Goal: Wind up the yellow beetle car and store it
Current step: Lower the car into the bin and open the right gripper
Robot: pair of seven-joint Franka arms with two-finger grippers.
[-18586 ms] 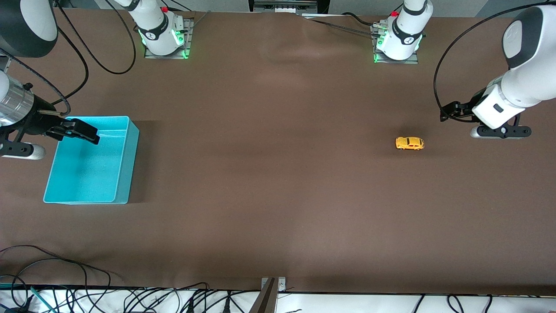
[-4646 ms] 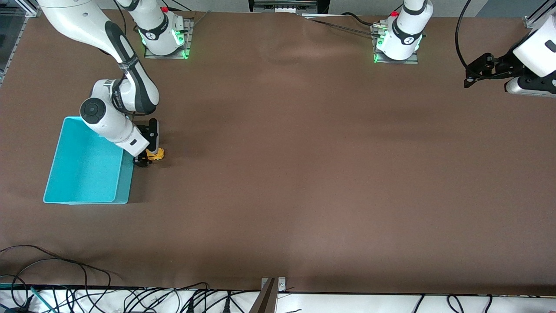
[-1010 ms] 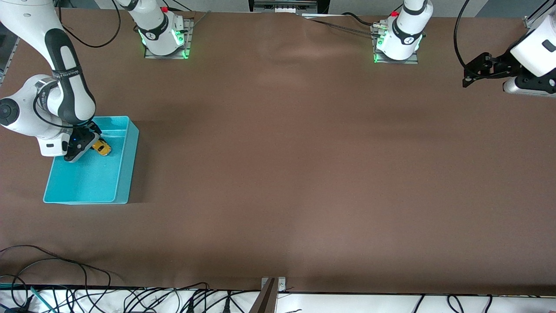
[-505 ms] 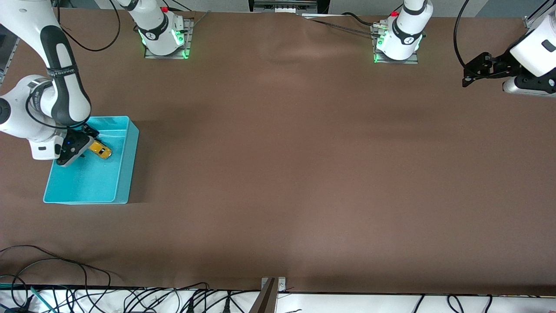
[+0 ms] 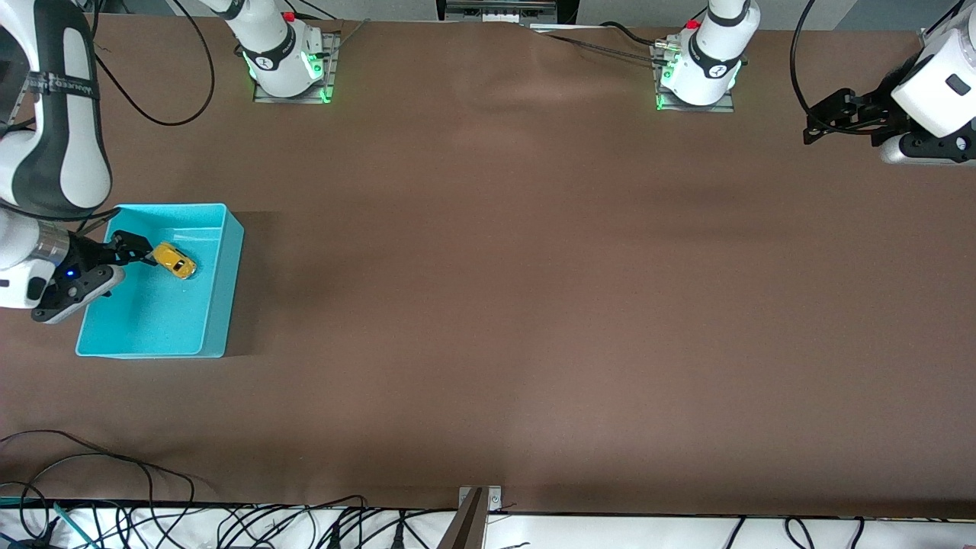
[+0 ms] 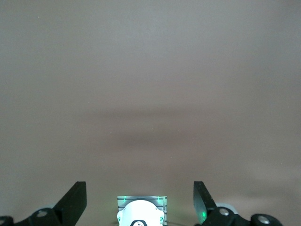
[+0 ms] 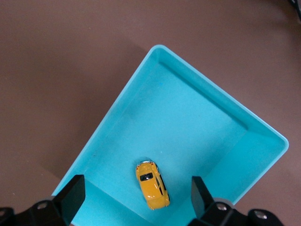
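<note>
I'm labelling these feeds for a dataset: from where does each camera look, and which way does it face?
Front view: high across the table, facing both arms' bases.
Left wrist view: looks past the open left gripper at bare table.
Right wrist view: looks down past the open right gripper.
Front and right wrist share the yellow beetle car in the turquoise bin.
</note>
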